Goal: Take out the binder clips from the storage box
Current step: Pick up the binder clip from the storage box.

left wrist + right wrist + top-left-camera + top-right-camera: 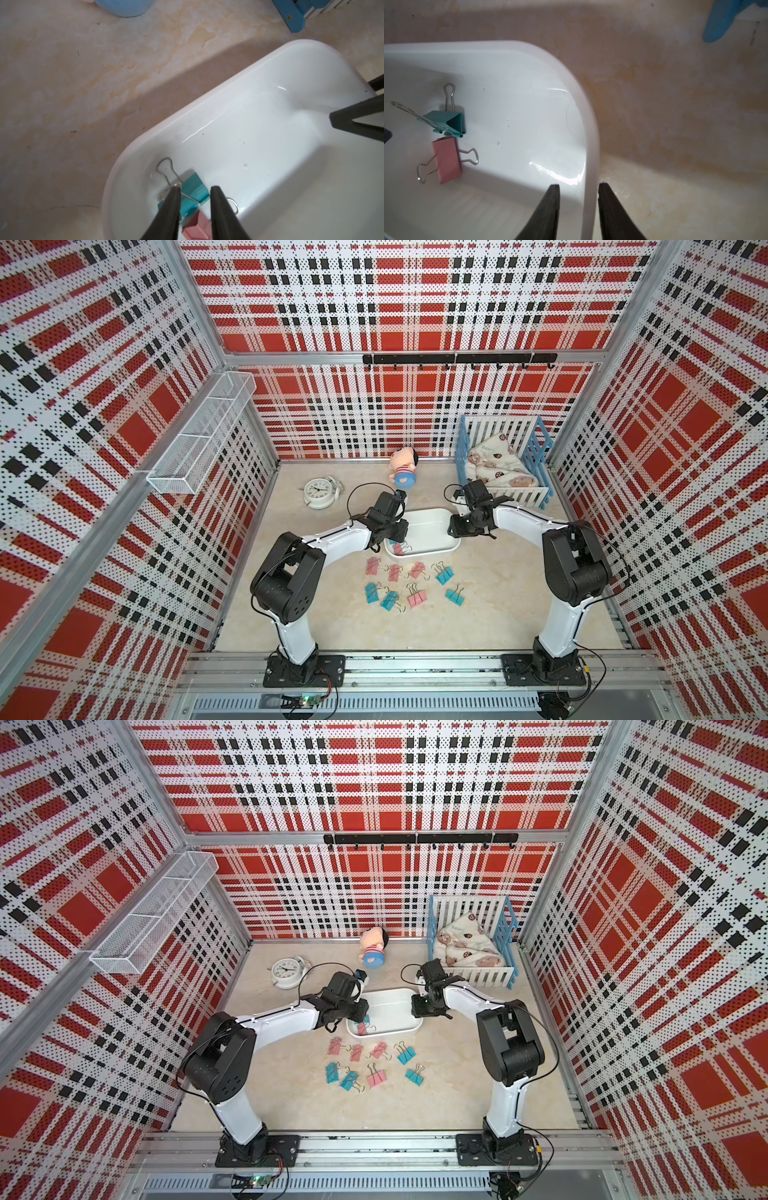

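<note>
The white storage box (pixel 430 526) sits mid-table in both top views. Two binder clips lie inside at its left end: a teal one (pixel 446 121) and a pink one (pixel 447 160). My left gripper (pixel 195 188) hovers over that end, open; the teal clip (pixel 194 182) and the pink clip (pixel 196 228) show between its fingers. In the right wrist view no finger touches either clip. My right gripper (pixel 578 185) straddles the box's right wall (pixel 589 166), one finger inside and one outside, part open. Several pink and teal clips (pixel 414 598) lie on the table in front of the box.
A white alarm clock (pixel 319 491) and a doll (pixel 402 470) lie behind the box. The blue-and-white toy crib (pixel 505 464) stands at the back right, close to my right wrist. A wire-mesh basket (pixel 199 435) hangs on the left wall.
</note>
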{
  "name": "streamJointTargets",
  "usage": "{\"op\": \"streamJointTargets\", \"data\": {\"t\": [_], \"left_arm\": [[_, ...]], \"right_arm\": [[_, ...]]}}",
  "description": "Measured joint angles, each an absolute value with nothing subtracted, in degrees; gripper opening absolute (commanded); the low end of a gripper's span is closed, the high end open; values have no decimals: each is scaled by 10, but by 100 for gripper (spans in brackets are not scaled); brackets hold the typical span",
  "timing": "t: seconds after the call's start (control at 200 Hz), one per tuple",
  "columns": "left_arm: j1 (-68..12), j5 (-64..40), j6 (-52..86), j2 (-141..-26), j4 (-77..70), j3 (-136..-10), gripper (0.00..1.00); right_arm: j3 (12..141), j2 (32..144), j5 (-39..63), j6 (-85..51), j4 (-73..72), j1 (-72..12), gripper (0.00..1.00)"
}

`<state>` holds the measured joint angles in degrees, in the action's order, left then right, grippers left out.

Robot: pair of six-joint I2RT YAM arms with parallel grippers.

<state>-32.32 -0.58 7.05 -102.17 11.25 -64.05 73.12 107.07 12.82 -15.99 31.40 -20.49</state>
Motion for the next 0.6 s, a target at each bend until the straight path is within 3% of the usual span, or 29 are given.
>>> {"op": "streamJointTargets", "data": {"t": [0.596], "left_arm": [[-404, 38, 100, -1004, 135, -621, 33]], "right_arm": [[731, 1075, 129, -158, 314, -205, 38]]}}
